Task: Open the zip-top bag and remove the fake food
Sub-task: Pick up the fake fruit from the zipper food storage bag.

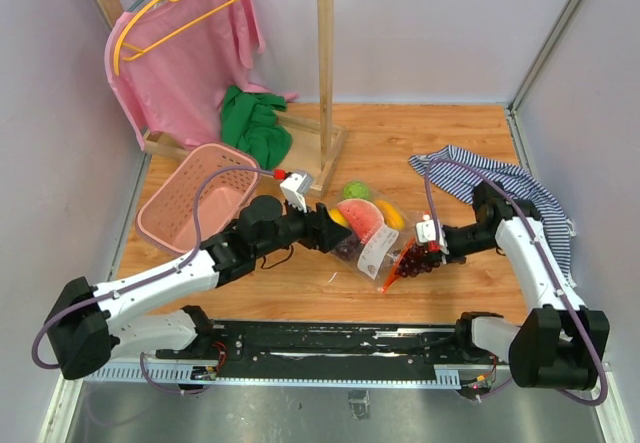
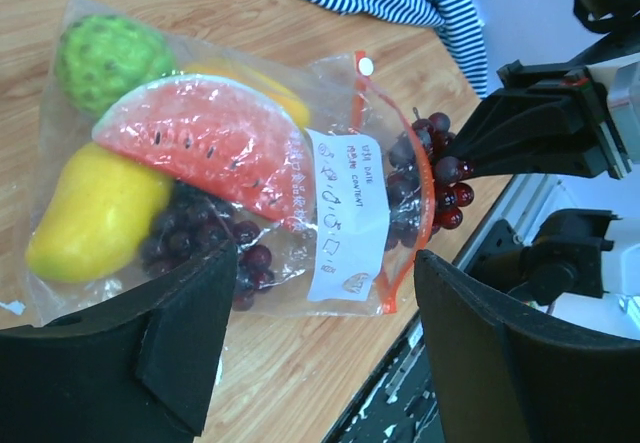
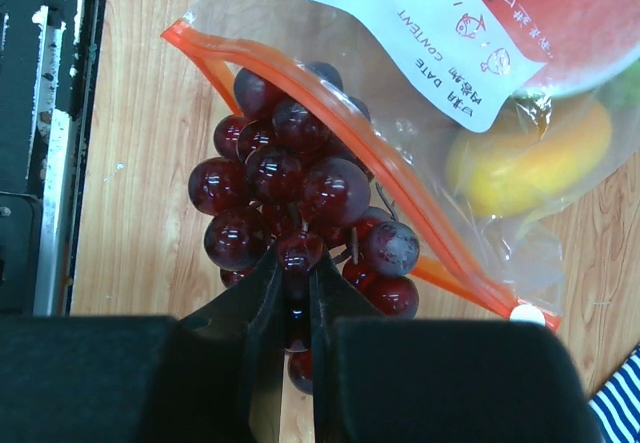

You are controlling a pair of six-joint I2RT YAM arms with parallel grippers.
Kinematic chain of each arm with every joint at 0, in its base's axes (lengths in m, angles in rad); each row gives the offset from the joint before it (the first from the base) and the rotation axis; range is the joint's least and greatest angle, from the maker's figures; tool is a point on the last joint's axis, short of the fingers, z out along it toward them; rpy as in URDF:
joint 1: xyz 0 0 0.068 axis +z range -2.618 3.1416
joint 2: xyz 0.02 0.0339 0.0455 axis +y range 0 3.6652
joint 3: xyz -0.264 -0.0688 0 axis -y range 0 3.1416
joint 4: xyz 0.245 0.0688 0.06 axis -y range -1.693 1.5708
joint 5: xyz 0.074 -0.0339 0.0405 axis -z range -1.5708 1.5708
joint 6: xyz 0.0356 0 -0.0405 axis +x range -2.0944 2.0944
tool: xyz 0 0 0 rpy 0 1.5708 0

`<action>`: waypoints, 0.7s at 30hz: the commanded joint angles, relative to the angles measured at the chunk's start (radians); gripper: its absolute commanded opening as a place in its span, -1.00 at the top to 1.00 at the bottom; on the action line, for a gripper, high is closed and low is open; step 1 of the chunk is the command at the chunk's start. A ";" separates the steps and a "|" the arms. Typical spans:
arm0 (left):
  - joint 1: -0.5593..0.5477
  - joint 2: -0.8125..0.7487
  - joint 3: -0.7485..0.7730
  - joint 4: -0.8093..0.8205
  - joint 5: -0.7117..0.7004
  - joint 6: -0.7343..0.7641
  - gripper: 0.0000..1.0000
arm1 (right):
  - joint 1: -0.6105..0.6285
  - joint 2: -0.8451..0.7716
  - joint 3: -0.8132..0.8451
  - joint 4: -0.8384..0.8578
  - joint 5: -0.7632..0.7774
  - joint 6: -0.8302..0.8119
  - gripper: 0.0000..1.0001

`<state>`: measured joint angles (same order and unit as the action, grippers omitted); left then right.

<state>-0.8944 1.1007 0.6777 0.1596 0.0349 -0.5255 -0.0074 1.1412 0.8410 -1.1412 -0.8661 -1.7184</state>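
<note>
The zip-top bag (image 1: 372,248) lies on the wooden table, with its red-orange zip strip (image 3: 400,178) open towards my right gripper. Through the plastic I see a watermelon slice (image 2: 200,138), a yellow fruit (image 2: 90,213), a green leafy ball (image 2: 105,53), an orange-yellow fruit (image 3: 530,163) and some dark grapes. My right gripper (image 3: 290,268) is shut on a dark purple grape bunch (image 3: 290,183), which sits half out of the bag's mouth (image 1: 418,261). My left gripper (image 2: 320,353) is open and empty, well above the bag's left end near the yellow fruit.
A striped cloth (image 1: 490,178) lies at the back right. A pink basket (image 1: 195,203) stands at the left. A green cloth (image 1: 255,123) lies on the base of a wooden rack (image 1: 325,63) with a pink garment. A black rail (image 1: 330,338) runs along the near edge.
</note>
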 commanded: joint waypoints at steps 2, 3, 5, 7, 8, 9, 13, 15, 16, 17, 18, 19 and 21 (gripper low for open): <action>-0.005 -0.055 -0.040 0.104 0.024 -0.013 -0.55 | -0.077 -0.006 0.042 -0.161 -0.062 -0.123 0.99; -0.005 -0.060 -0.053 0.121 0.043 -0.016 -0.57 | -0.091 -0.010 0.041 -0.178 -0.067 -0.136 0.99; -0.005 -0.073 -0.073 0.161 0.070 -0.023 -0.61 | -0.121 -0.021 0.039 -0.216 -0.074 -0.168 0.99; -0.005 -0.087 -0.092 0.193 0.082 -0.025 -0.64 | -0.149 -0.035 0.039 -0.251 -0.076 -0.193 0.99; -0.005 -0.096 -0.100 0.204 0.080 -0.025 -0.66 | -0.165 -0.042 0.042 -0.266 -0.075 -0.200 0.99; -0.005 -0.103 -0.108 0.213 0.082 -0.026 -0.67 | -0.181 -0.050 0.044 -0.279 -0.076 -0.205 0.99; -0.005 -0.134 -0.151 0.297 0.127 -0.046 -0.76 | -0.237 -0.077 0.063 -0.329 -0.090 -0.220 0.99; -0.005 -0.149 -0.169 0.341 0.148 -0.058 -0.77 | -0.262 -0.085 0.074 -0.353 -0.099 -0.227 0.99; -0.005 -0.154 -0.174 0.348 0.155 -0.061 -0.79 | -0.272 -0.088 0.079 -0.361 -0.101 -0.227 0.99; -0.005 -0.160 -0.177 0.352 0.159 -0.063 -0.81 | -0.282 -0.091 0.086 -0.369 -0.101 -0.226 0.99; -0.005 -0.166 -0.181 0.352 0.159 -0.065 -0.84 | -0.292 -0.093 0.092 -0.379 -0.101 -0.225 0.99; -0.005 -0.171 -0.184 0.353 0.157 -0.068 -0.90 | -0.305 -0.096 0.102 -0.389 -0.100 -0.225 0.99; -0.004 -0.187 -0.194 0.355 0.146 -0.079 -0.99 | -0.326 -0.105 0.128 -0.418 -0.098 -0.226 0.98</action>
<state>-0.8944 0.9485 0.5018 0.4416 0.1665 -0.5846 -0.2867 1.0573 0.9115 -1.4559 -0.9203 -1.9175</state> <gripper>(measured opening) 0.970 0.108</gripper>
